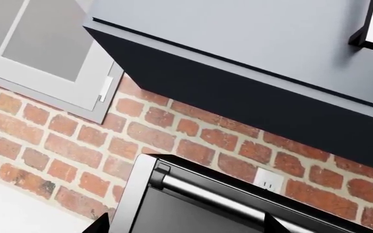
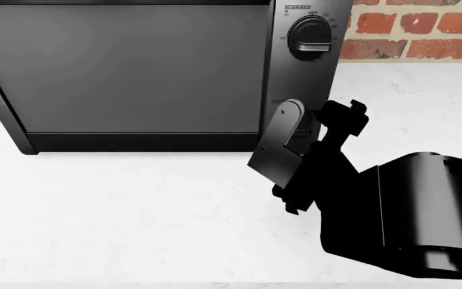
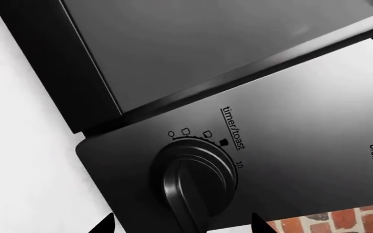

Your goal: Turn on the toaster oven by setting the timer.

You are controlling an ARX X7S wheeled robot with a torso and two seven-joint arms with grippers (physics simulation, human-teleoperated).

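In the head view the right arm is filling the near right corner, its right tool point(image 2: 307, 129) reaching up against the lower control panel of the toaster oven point(image 2: 135, 72) and covering the timer there. The right wrist view is showing that timer point(image 3: 196, 182) close up, its raised bar running off the frame edge, with two dark fingertips point(image 3: 102, 225) poking in well apart on either side of the knob and not touching it, so the jaws are standing open. The oven is sitting on the white tabletop point(image 2: 135, 217), its top cut off. Higher up the panel, the temperature knob point(image 2: 310, 37) is showing. The left tool point(image 1: 183, 227) is barely entering its own wrist view; whether it is apart or together cannot be told. Behind is the brick wall point(image 2: 423, 30)
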